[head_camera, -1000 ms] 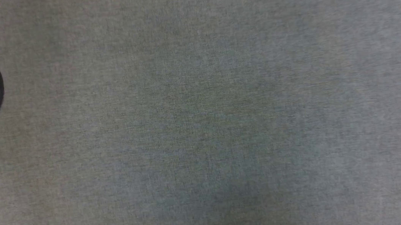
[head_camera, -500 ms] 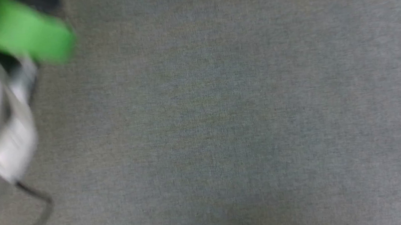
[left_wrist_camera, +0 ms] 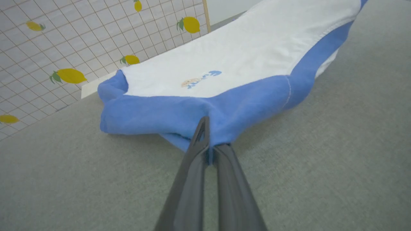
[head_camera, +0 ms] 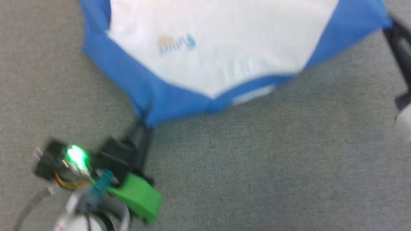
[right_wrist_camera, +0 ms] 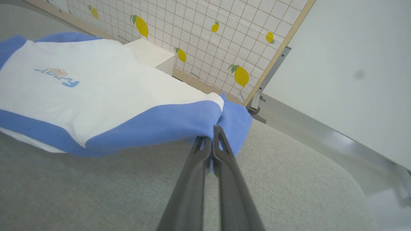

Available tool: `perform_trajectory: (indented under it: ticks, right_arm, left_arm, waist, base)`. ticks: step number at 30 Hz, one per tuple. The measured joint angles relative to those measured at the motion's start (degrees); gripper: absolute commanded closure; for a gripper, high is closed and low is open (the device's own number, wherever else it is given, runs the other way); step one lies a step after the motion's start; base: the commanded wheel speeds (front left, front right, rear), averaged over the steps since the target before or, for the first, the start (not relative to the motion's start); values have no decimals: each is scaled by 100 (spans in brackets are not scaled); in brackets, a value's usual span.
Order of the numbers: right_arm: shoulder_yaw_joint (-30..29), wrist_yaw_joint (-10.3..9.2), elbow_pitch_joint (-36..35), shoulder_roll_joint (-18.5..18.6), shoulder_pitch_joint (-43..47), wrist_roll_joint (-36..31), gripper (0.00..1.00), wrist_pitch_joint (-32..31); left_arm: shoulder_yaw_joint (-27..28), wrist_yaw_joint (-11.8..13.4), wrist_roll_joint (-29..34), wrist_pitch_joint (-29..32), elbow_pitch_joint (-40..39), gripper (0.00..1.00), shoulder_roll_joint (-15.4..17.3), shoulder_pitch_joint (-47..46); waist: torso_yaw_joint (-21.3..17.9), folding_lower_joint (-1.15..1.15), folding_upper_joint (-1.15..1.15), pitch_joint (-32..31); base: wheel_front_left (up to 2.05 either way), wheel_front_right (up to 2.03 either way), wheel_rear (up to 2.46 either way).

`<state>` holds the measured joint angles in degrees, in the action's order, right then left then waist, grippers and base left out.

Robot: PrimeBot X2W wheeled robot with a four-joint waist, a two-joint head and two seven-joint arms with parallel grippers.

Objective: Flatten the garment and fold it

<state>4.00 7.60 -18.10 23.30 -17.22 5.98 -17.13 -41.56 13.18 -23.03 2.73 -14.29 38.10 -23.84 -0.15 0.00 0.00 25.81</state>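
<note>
The garment (head_camera: 226,30) is a white T-shirt with royal-blue shoulders and neckband and a small light-blue word on the chest, stretched across the top of the head view above the grey surface. My left gripper (head_camera: 146,119) is shut on its blue left shoulder edge; in the left wrist view the gripper (left_wrist_camera: 210,147) pinches blue cloth of the garment (left_wrist_camera: 244,61). My right gripper (head_camera: 388,26) is shut on the blue right shoulder corner; in the right wrist view the gripper (right_wrist_camera: 212,136) clamps the garment (right_wrist_camera: 96,86), which sags between the two holds.
A grey fabric surface (head_camera: 261,187) spreads under everything. A tiled panel with lemon prints (right_wrist_camera: 208,35) stands behind, with a white box (right_wrist_camera: 151,54) at its foot and a metal leg (right_wrist_camera: 257,102). The surface's rounded corner (right_wrist_camera: 350,186) lies to the right.
The head view has shifted: bare grey surface and a cable one second ago, a blurred left arm half a second ago, and now the shirt and both grippers.
</note>
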Motion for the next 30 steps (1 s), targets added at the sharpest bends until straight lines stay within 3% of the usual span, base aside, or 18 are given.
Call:
perform_trajectory:
  ticks: [9, 18, 30]
  right_arm:
    - [-92, 0, 209, -179, 1475, 13, 100, -124]
    - [-185, 0, 235, -298, 2719, 59, 100, -639]
    - [88, 0, 495, -442, 3389, 102, 100, -855]
  left_arm:
    - [-480, 2, -444, 647, 85, 100, 45, 871]
    - [-719, 100, -924, 1180, 83, 100, 207, 1556]
    - [-903, 55, -1202, 899, 723, 100, -11, 1962]
  waist:
    - [-35, 0, 0, -584]
    - [-37, 0, 0, -979]
    - [-67, 0, 0, -1188]
  base:
    - [0, 0, 0]
    - [0, 0, 0]
    - [0, 0, 0]
